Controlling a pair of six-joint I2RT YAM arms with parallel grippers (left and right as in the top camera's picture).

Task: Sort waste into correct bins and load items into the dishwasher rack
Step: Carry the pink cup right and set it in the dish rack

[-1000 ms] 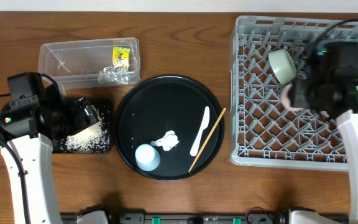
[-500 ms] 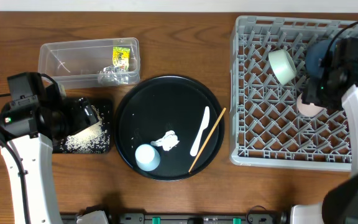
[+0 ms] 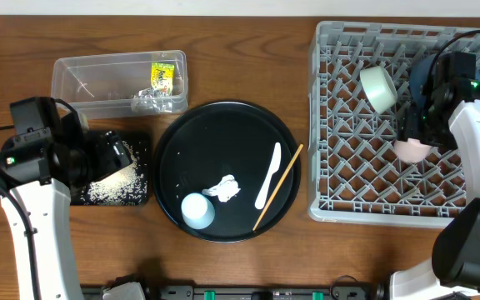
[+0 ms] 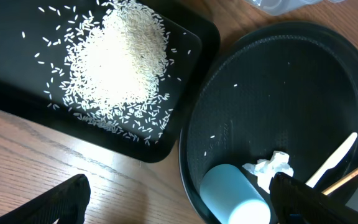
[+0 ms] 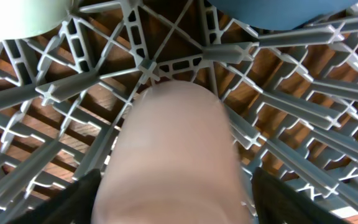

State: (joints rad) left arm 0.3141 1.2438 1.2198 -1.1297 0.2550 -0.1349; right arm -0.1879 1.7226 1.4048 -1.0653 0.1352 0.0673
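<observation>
My right gripper [image 3: 415, 137] [image 5: 176, 199] is over the grey dishwasher rack [image 3: 365, 192], opening around the pink cup [image 3: 409, 150] [image 5: 176, 155], which rests low against the lattice. The mint-green bowl [image 3: 379, 87] [image 5: 17, 15] and the dark blue bowl [image 3: 422, 77] [image 5: 278, 12] stand in the rack just beyond it. My left gripper [image 3: 109, 156] [image 4: 179, 202] is open and empty, between the black tray [image 3: 142, 143] [image 4: 17, 81] holding rice [image 3: 111, 185] [image 4: 120, 62] and the pale blue cup [image 3: 197, 210] [image 4: 235, 196].
The round black tray [image 3: 190, 142] [image 4: 278, 81] holds the blue cup, a crumpled scrap [image 3: 226, 189] [image 4: 272, 168], white knife [image 3: 268, 175] [image 4: 334, 162] and chopstick [image 3: 278, 187]. The clear tub [image 3: 98, 71] holds the yellow-green wrapper [image 3: 162, 77] and scraps [image 3: 148, 102].
My right arm has swung round over the rack and brought the pink cup down and slightly right onto the lattice. The left arm has not moved.
</observation>
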